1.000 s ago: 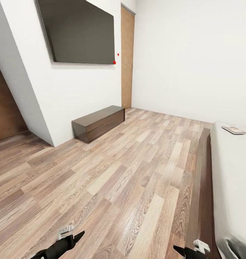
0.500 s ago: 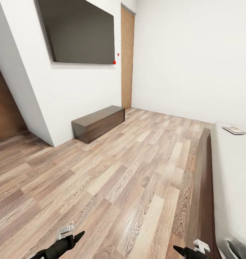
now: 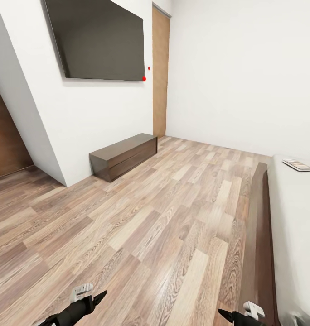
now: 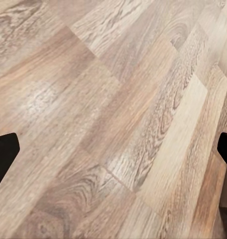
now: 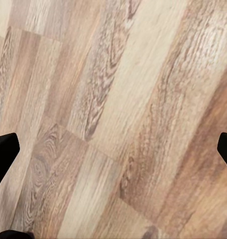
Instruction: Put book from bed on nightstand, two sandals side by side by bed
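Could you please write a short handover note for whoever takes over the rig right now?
Left gripper: open, holding nothing, over bare wood floor.
Right gripper: open, holding nothing, over the floor too.
The book lies on the bed at the far right in the head view, out of reach.
Done: nothing yet; the book is not on a nightstand.
Left: fetch the book, find a nightstand, find both sandals and pair them beside the bed.

Even, bright light is filling the room; floor point(image 3: 141, 226) is showing soft glare; renders are looking slightly blurred.
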### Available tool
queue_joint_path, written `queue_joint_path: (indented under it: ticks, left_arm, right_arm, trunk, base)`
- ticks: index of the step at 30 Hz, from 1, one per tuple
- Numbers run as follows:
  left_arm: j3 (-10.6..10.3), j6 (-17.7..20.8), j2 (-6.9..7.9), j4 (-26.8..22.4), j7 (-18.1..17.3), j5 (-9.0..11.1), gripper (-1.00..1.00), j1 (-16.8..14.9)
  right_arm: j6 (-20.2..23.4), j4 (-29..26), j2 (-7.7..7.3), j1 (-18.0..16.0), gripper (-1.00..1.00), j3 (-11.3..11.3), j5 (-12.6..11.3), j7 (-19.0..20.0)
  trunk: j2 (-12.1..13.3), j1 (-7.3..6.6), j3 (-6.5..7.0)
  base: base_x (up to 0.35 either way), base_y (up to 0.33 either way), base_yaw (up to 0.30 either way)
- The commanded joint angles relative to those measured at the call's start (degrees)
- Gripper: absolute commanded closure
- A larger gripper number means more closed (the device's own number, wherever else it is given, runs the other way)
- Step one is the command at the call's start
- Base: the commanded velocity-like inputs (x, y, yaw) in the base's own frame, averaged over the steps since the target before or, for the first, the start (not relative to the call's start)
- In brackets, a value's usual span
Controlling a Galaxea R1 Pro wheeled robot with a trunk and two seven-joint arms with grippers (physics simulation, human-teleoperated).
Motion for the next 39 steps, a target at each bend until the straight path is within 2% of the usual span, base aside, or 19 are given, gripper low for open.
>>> queue_joint_path:
  ticks: [1,3,17,28,30,32,33,34,37,39]
  left_arm:
    - [-0.4,-0.2,0.04,0.1,-0.1,0.6,-1.00,0.0]
    - [-0.4,-0.2,0.04,0.1,-0.1,0.6,-1.00,0.0]
    - [-0.4,-0.2,-0.01,0.1,-0.1,0.6,-1.00,0.0]
    - [-0.4,-0.2,-0.86,0.1,0.7,0.6,-1.00,0.0]
    - [-0.4,-0.2,-1.60,0.1,2.9,0.5,-1.00,0.0]
    - [-0.4,-0.7,-3.79,0.1,9.6,0.1,-1.00,0.0]
    - [-0.4,-0.9,-4.27,0.1,11.1,-0.1,-1.00,0.0]
    - [-0.4,-1.6,-5.24,0.1,13.8,-0.7,-1.00,0.1]
    - [-0.4,-3.2,-6.94,0.1,18.5,-2.9,-1.00,0.6]
    - [-0.4,-4.6,-8.33,0.1,22.2,-5.8,-1.00,1.1]
  right_arm:
    - [0.6,0.0,0.02,0.0,-1.00,-0.5,-0.1,0.2]
    - [0.6,0.0,0.02,0.0,-1.00,-0.5,-0.1,0.3]
    - [0.6,0.0,0.02,0.0,-1.00,-0.5,-0.1,0.3]
    - [0.6,0.0,0.08,0.0,-1.00,-0.4,0.0,0.3]
    - [0.6,0.1,0.65,0.0,-1.00,-0.4,0.3,0.2]
    - [0.5,1.5,4.18,0.0,-1.00,-0.4,2.9,-1.6]
    - [0.5,1.9,4.91,0.0,-1.00,-0.4,3.6,-2.5]
    - [0.6,2.8,6.08,0.0,-1.00,-0.4,5.3,-4.8]
    - [0.5,3.8,7.38,0.0,-1.00,-0.3,8.7,-11.1]
    - [0.6,4.3,7.91,0.0,-1.00,-0.3,11.1,-16.6]
  trunk:
    - [0.0,-0.01,-0.05]
    - [0.0,-0.01,-0.05]
    - [5.6,-3.09,2.46]
    - [10.0,-5.50,4.44]
    - [10.8,-5.94,4.80]
    - [11.6,-6.38,5.16]
    - [12.0,-6.60,5.34]
    - [12.4,-6.82,5.51]
    - [13.6,-7.48,6.05]
    - [14.4,-7.92,6.41]
  base:
    - [0.003,0.000,0.000]
    - [0.001,0.000,0.000]
    - [0.000,0.000,0.000]
    - [0.000,0.000,0.000]
    - [0.000,0.000,0.000]
    - [0.000,0.000,0.000]
    - [0.000,0.000,0.000]
    - [0.000,0.000,0.000]
    - [0.000,0.000,0.000]
    - [0.000,0.000,0.000]
